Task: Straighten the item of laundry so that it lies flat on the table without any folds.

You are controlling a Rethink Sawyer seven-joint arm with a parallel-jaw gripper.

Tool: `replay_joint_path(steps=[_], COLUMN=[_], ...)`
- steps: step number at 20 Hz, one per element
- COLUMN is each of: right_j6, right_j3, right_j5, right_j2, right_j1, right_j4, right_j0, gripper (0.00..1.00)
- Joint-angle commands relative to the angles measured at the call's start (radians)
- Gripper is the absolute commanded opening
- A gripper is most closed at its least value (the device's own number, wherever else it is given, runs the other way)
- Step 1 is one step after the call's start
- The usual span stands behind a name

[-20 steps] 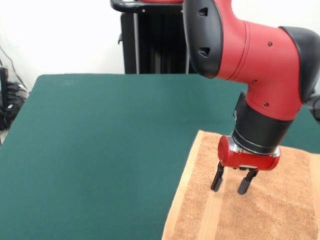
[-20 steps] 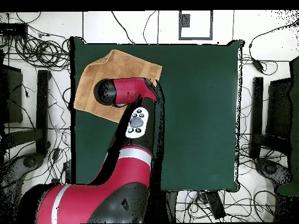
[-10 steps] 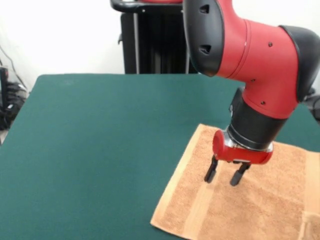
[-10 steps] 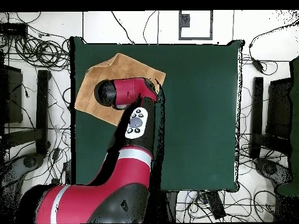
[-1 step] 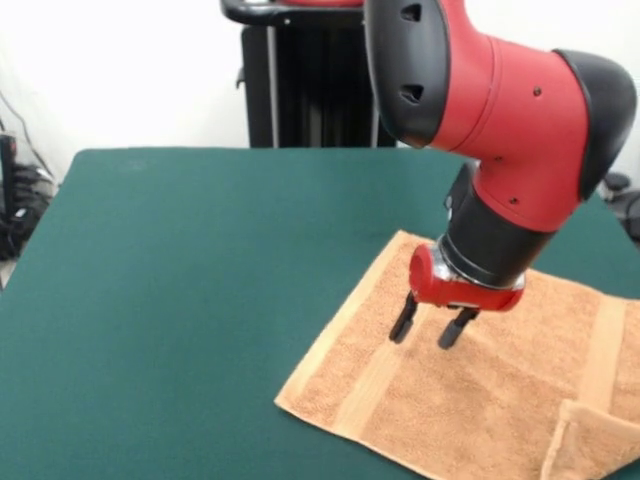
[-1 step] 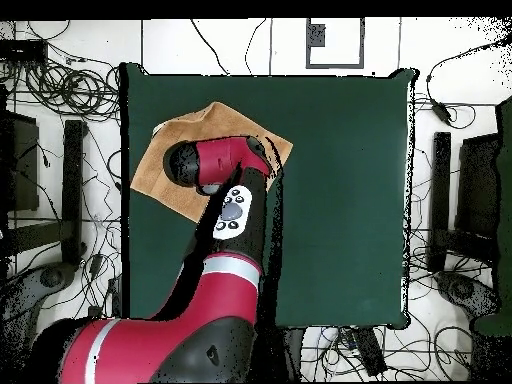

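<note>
The item of laundry (image 5: 480,400), an orange-tan towel with a stripe band near its left end, lies at the near right of the green table (image 5: 200,260). One of its corners is folded over at the lower right (image 5: 590,440). My gripper (image 5: 430,328) stands open with both fingertips down on the towel's left part and nothing between them. In the overhead view the towel (image 6: 155,165) lies skewed at the table's (image 6: 340,200) upper left. The arm's wrist (image 6: 205,163) covers the towel's middle and hides the gripper there.
A black stand (image 5: 300,80) rises behind the table's far edge. Cables (image 5: 15,210) hang off the left side. From above, the towel's left corner lies close to the table's left edge (image 6: 126,190), with cables and black stands around the table.
The gripper has slid left in the front view, toward the table's middle. The towel has come along under its tips and turned. The folded corner has come into view at lower right.
</note>
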Motion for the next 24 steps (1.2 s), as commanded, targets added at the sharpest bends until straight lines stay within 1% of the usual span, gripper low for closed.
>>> replay_joint_path(steps=[1,4,10,16,21,24], right_j6=[-0.083,-0.078,-0.149,-0.161,-0.208,-0.195], right_j3=[0.312,0.316,0.306,0.280,0.254,0.231], right_j5=[0.128,0.098,0.100,0.153,0.195,0.238], right_j2=[0.031,0.027,0.036,0.033,0.028,0.013], right_j1=[0.176,0.196,0.234,0.279,0.318,0.349], right_j4=[-0.169,-0.202,-0.270,-0.288,-0.323,-0.334], right_j0=[-0.020,-0.027,-0.048,-0.063,-0.067,-0.060], gripper=[1.00,1.00,1.00,1.00,1.00,1.00])
